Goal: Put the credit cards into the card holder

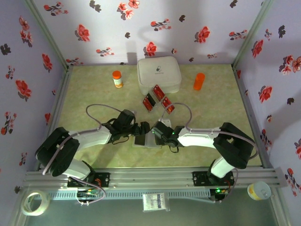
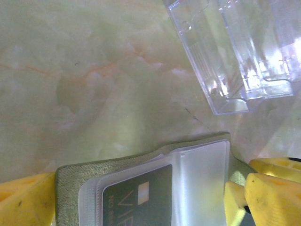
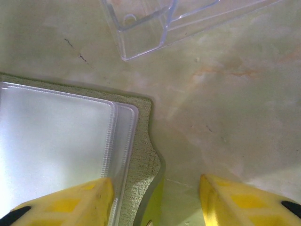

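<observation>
The card holder (image 1: pixel 143 141) lies open on the table between my two grippers. In the left wrist view the card holder (image 2: pixel 75 176) shows its olive-green cover and clear sleeves, with a dark credit card (image 2: pixel 141 197) marked VIP in one sleeve. My left gripper (image 2: pixel 138 193) is open, with a yellow finger on each side of the holder. My right gripper (image 3: pixel 155 197) is open too, one finger (image 3: pixel 70 202) over the empty sleeves of the card holder (image 3: pixel 141 150), the other over bare table. Three red credit cards (image 1: pixel 149 102) (image 1: pixel 156 91) (image 1: pixel 168 106) lie beyond the grippers.
A large white rounded case (image 1: pixel 159 74) stands at the back, with an orange-capped bottle (image 1: pixel 117 78) to its left and an orange cylinder (image 1: pixel 199 81) to its right. A clear plastic box (image 2: pixel 240 52) (image 3: pixel 146 23) lies just beyond the holder. Flowered walls close in the table.
</observation>
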